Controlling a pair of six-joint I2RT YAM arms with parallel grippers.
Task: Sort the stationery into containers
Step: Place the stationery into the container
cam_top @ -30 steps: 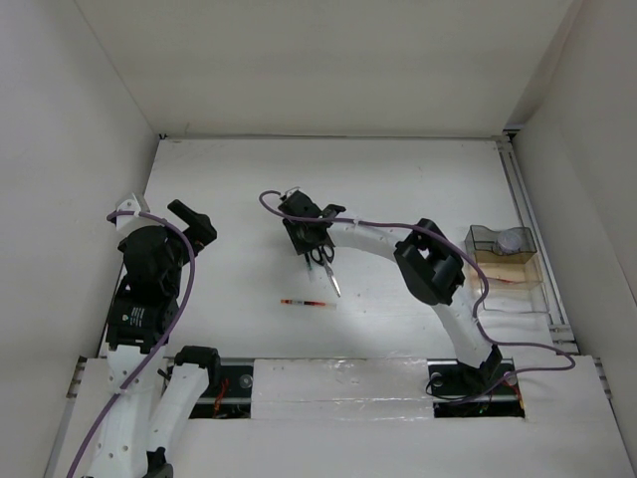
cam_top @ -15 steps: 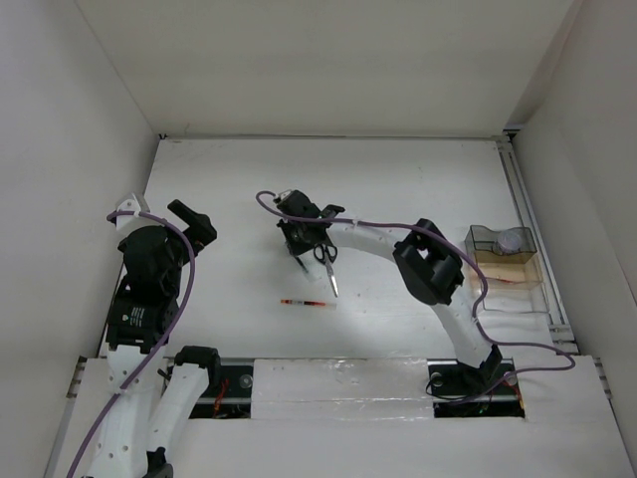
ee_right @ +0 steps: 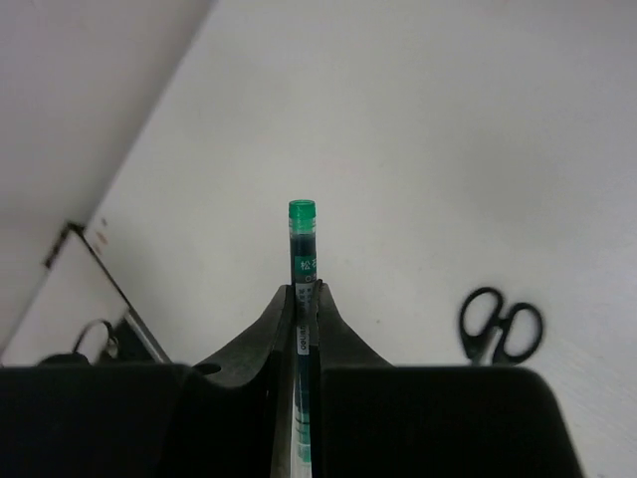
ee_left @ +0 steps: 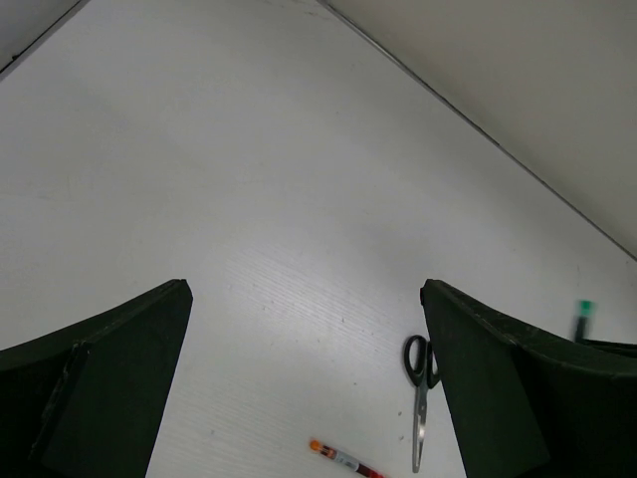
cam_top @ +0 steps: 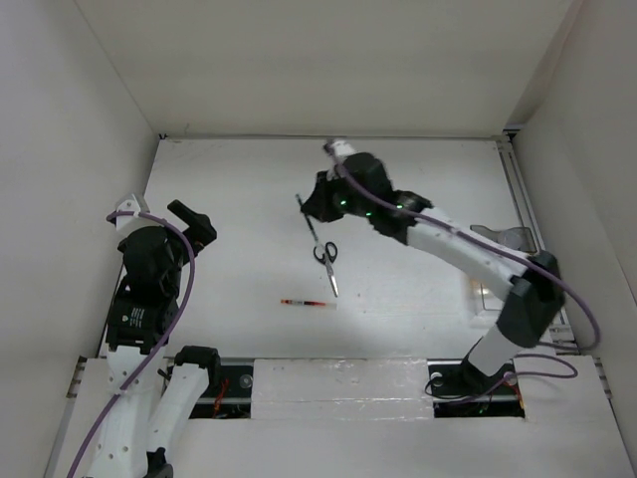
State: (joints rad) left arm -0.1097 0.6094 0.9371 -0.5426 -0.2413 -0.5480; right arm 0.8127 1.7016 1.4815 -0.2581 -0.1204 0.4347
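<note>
My right gripper (cam_top: 315,206) (ee_right: 304,290) is shut on the thin green pen (cam_top: 308,220) (ee_right: 302,237) and holds it above the table's far middle. The pen's green tip sticks out past the fingertips. The black-handled scissors (cam_top: 326,262) (ee_right: 501,327) (ee_left: 418,383) lie on the table just below the pen. A red-and-dark pen (cam_top: 307,302) (ee_left: 343,460) lies nearer the front. My left gripper (cam_top: 189,221) (ee_left: 306,294) is open and empty at the left. A smoky container (cam_top: 508,237) shows at the right, partly behind my right arm. The disc and the other red pen are hidden.
White walls close in the table on the left, back and right. A metal rail (cam_top: 518,189) runs along the right edge beside the containers. My right arm (cam_top: 468,254) stretches across the right half of the table.
My right gripper took the green pen from beside the scissors and rose up and back with it, the arm stretching out. The scissors, red pen and left arm stayed put.
</note>
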